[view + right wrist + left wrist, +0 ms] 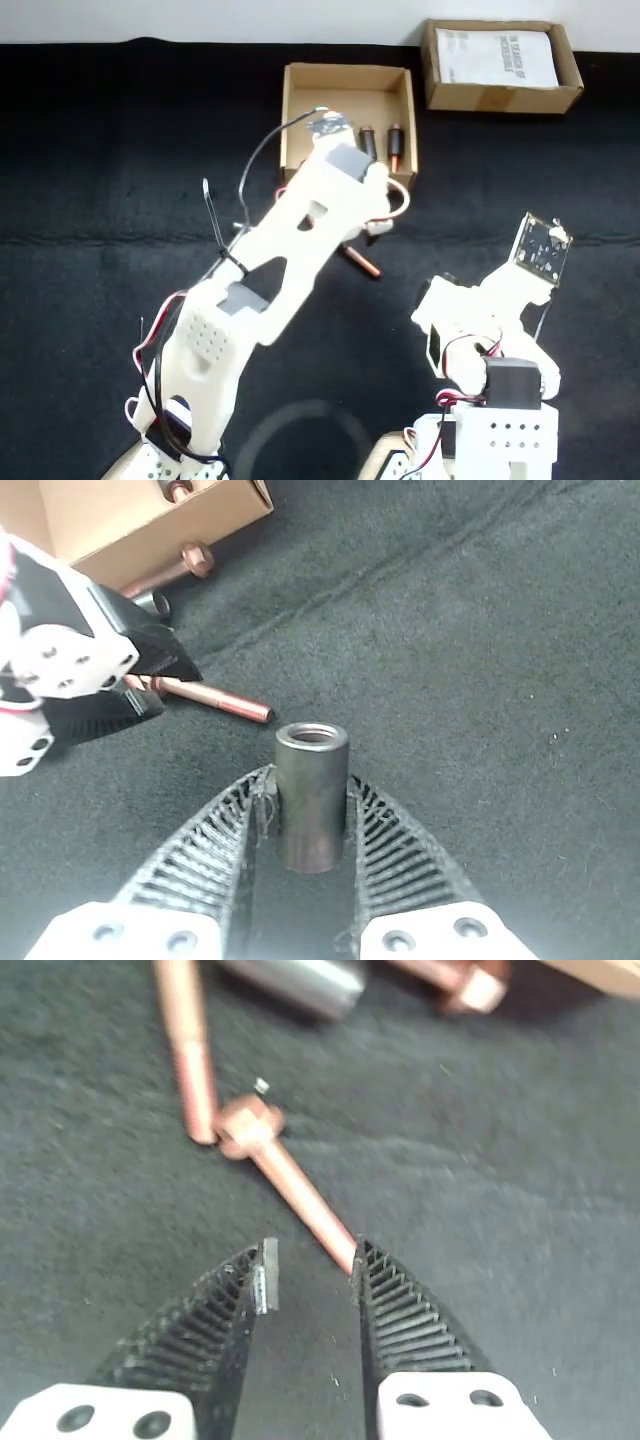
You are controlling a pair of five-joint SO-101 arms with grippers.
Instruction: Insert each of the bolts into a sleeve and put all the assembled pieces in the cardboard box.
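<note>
Bolt (298,1192), loose: left gripper (314,1254) parted narrowly at shank tip; centre over shank before closing. Sleeve (311,800) clamped upright in right gripper (308,783).

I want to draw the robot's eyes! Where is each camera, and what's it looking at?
High view: fixed above the table, looking down; both arms show, the left arm near the cardboard box.
Left wrist view: on the left wrist, looking past the open left gripper at a bolt.
Right wrist view: on the right wrist, looking past the right gripper holding a sleeve.
Shared: the right wrist view also shows the left gripper.
</note>
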